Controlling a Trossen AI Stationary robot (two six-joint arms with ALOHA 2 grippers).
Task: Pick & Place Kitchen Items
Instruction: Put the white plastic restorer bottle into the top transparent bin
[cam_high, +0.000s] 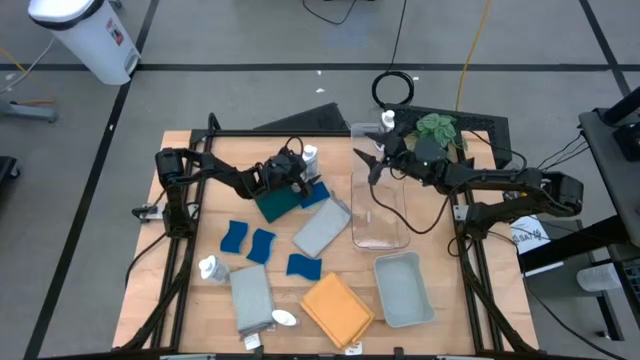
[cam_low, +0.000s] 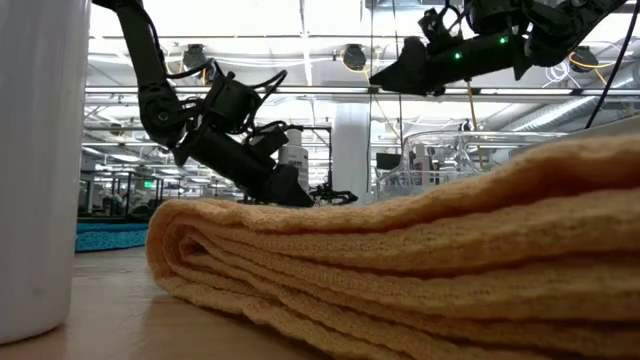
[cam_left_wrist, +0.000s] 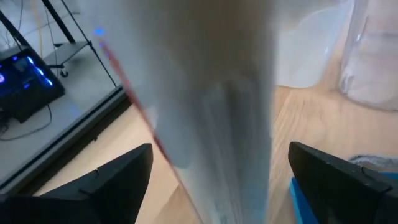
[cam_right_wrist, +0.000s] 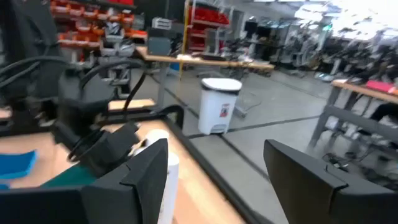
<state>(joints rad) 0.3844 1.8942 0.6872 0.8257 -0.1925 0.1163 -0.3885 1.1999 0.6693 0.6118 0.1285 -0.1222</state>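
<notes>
A small white bottle (cam_high: 309, 156) stands upright at the table's far middle. My left gripper (cam_high: 303, 168) is open, one finger on either side of the bottle (cam_left_wrist: 211, 118), with a gap showing on both sides. Under that arm a dark teal cloth (cam_high: 276, 204) lies flat, with a blue sponge (cam_high: 316, 193) beside it. My right gripper (cam_high: 366, 165) hovers open and holding nothing over the far left corner of the clear bin (cam_high: 378, 205). In the right wrist view the right gripper (cam_right_wrist: 214, 180) looks toward the left arm and the bottle (cam_right_wrist: 165, 171).
A grey cloth (cam_high: 322, 228), three blue sponges (cam_high: 236, 237) (cam_high: 262, 245) (cam_high: 303, 266), an upright bottle (cam_high: 213, 268), another grey cloth (cam_high: 250, 298), an orange cloth (cam_high: 337, 308) and a pale tray (cam_high: 403, 290) fill the near half. A plant (cam_high: 435, 128) stands at the far right.
</notes>
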